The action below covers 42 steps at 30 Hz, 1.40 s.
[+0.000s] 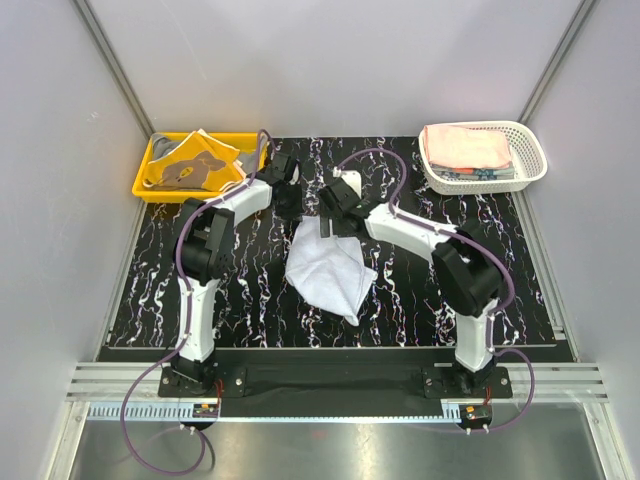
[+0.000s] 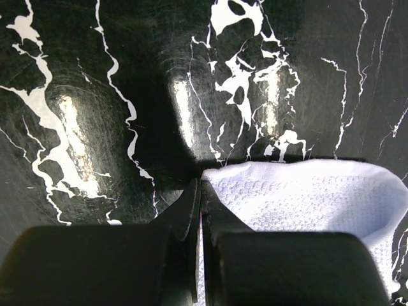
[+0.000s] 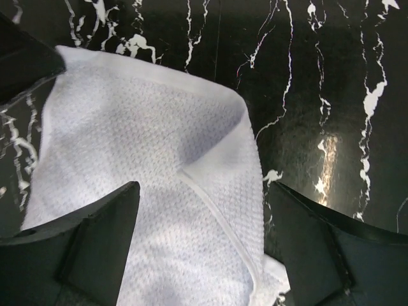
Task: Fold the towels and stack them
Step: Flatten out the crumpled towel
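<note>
Overhead, the black, white-veined worktop (image 1: 420, 300) fills the middle of the frame, with a container at each far corner. At upper right, the white lattice basket (image 1: 532, 165) holds folded towels (image 1: 465, 147), peach-pink on top and grey-blue beneath, lying flat in a low stack. At upper left, the yellow tray (image 1: 143, 186) holds loose cloths (image 1: 195, 165), orange and grey, rumpled together.

A pale towel (image 1: 325, 272) lies at the centre of the worktop. Its lower part lies creased and partly folded over, and its upper edge is drawn up toward the two claws.

The left arm (image 1: 205, 245) rises from the lower left, bends and reaches right. The right arm (image 1: 465, 270) rises from the lower right and reaches left, so the two claws meet just above the towel's upper edge.

The top view cannot show the grips, but the wrist views can. In the left wrist view, the left claw (image 2: 199, 191) has its fingers pressed together, pinching an edge of the pale towel (image 2: 306, 197), which billows out toward the right of the frame. In the right wrist view, the right claw (image 3: 201, 191) has its fingers spread wide and clamps nothing. It hangs over the pale towel (image 3: 146, 127), whose hemmed corner is folded back on itself. A dark shape at the upper left of that frame meets the towel's corner.
</note>
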Each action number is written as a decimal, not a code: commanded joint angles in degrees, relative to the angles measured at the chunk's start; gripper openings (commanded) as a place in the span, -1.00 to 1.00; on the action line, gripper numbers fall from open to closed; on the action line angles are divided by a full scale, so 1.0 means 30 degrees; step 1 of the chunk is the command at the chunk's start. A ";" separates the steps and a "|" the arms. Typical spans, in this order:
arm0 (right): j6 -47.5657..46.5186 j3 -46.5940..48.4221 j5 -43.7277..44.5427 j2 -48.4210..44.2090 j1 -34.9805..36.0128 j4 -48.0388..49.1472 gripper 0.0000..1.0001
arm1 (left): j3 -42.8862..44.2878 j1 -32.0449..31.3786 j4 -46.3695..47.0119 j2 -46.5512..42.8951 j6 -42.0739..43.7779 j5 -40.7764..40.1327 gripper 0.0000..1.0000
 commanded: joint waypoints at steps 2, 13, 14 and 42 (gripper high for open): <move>-0.0350 0.1415 0.1052 0.1793 -0.0011 -0.1236 0.83 | -0.0067 -0.0056 0.0557 -0.1213 -0.0323 -0.0440 -1.00; -0.0819 0.0014 0.2166 0.1680 -0.0771 -0.1120 0.87 | -0.0331 0.0003 0.0410 -0.1330 -0.0295 -0.0937 -1.00; -0.0878 -0.0163 0.2195 0.1504 -0.0889 -0.1149 0.86 | -0.0331 0.0003 0.0352 -0.1388 -0.0294 -0.0996 -1.00; -0.2958 -0.1455 -0.2140 -0.0461 -0.4553 0.1869 0.58 | -0.0068 0.0149 0.0849 -0.1769 -0.0558 0.0439 -0.29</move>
